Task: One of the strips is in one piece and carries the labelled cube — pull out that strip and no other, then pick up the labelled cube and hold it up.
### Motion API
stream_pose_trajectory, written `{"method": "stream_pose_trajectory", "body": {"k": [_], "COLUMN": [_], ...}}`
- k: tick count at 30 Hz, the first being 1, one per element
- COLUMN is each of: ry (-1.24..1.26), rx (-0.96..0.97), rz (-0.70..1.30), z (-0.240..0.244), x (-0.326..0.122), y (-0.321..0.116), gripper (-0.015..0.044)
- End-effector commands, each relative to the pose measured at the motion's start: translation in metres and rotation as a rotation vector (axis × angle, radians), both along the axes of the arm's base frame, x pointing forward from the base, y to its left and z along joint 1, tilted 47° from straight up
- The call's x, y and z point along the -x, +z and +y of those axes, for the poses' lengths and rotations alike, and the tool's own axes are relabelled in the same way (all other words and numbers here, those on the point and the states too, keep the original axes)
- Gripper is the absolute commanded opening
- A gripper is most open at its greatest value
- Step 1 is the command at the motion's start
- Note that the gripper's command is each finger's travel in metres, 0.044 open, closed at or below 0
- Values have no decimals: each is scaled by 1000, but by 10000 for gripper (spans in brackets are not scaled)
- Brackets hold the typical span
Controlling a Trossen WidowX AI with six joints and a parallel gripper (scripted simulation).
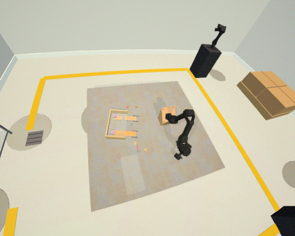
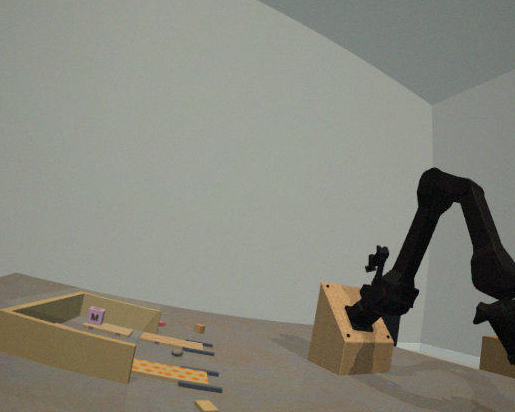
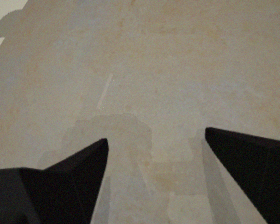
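A plain wooden strip lies in two pieces with a gap, the near piece (image 1: 130, 118) (image 2: 167, 341) apart from the far piece (image 1: 119, 117) (image 2: 113, 329). A pink cube (image 1: 115, 115) (image 2: 96, 316), marked M in the exterior view, sits on that far piece. An orange-spotted strip (image 1: 125, 133) (image 2: 172, 371) looks unbroken in the top view. A second pink cube (image 1: 113, 132) is at its far end; its label cannot be read, and the frame's wall nearly hides it in the exterior view. My gripper (image 3: 156, 138) is open and empty above the mat, well away from both strips.
A three-sided wooden frame (image 1: 107, 124) (image 2: 62, 344) surrounds the strips' far ends. Dark rails (image 2: 200, 387) flank the near ends. A grey stone (image 2: 177, 352) lies between the strips. Small loose blocks (image 1: 136, 106) (image 1: 145, 149) lie outside. The arm's wooden base (image 1: 163, 118) (image 2: 327, 337) stands right.
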State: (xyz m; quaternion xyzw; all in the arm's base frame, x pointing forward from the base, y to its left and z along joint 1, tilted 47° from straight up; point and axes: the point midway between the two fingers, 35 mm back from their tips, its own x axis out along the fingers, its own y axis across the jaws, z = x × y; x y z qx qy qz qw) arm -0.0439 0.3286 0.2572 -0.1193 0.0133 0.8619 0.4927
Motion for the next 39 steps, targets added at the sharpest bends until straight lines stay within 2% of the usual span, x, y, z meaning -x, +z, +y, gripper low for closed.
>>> {"method": "stream_pose_trajectory", "body": {"k": [1,10,19,25,30,39], "ry": [-212,-622,-1013,-1205,-1400,-1734], "rx": [10,134,206,214,177,1], "rz": [-1,161,401,520,703,1068], "z": [8,-23,-114,-179,-247,-377], "x": [-65,-205,-315,-350,-371,-364], "y": [-3,-49,-103,-129,-154,-196], "gripper": [400,400,400,400,400,400]}}
